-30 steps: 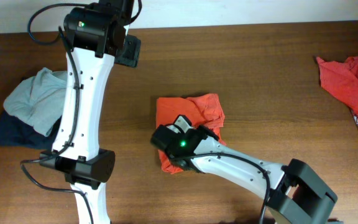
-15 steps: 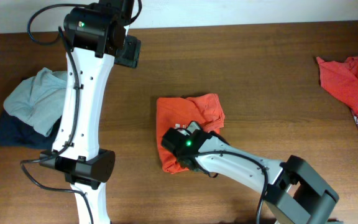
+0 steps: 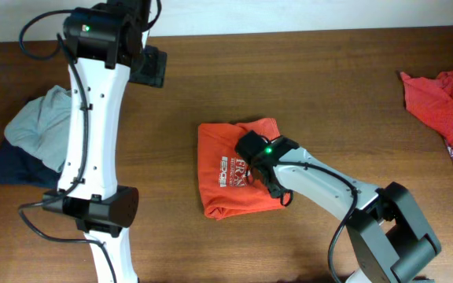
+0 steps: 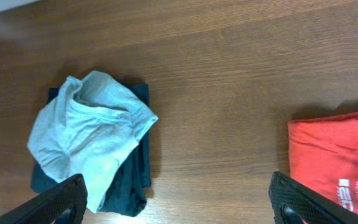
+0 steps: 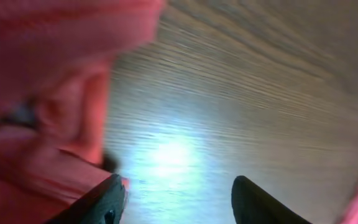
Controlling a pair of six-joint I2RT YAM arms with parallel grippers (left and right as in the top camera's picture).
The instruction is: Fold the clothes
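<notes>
The brown wooden desk (image 3: 352, 94) fills the overhead view. The left arm (image 3: 93, 134) stretches from the near edge to the far left. The right arm (image 3: 329, 189) reaches in from the near right corner toward the middle.

At the right edge a loose orange-red T-shirt (image 3: 447, 102) lies spread and rumpled, well apart from both arms. On the left a light grey garment (image 3: 42, 126) sits crumpled on top of a dark navy garment (image 3: 6, 169).

In the middle lies the folded orange-red T-shirt (image 3: 226, 169), a rough square with its white "FRAM" print facing up. The right wrist hangs over its far right part.

In the right wrist view the right claw (image 5: 179, 202) has its fingers spread with only bare wood between them. The folded shirt lies just to the left, its edge beside the left finger (image 5: 107, 202); we cannot tell if they touch.

The left claw (image 4: 182, 205) is spread wide and holds nothing. It sits high over bare desk, between the grey garment on its left and the folded shirt's corner on its right.
</notes>
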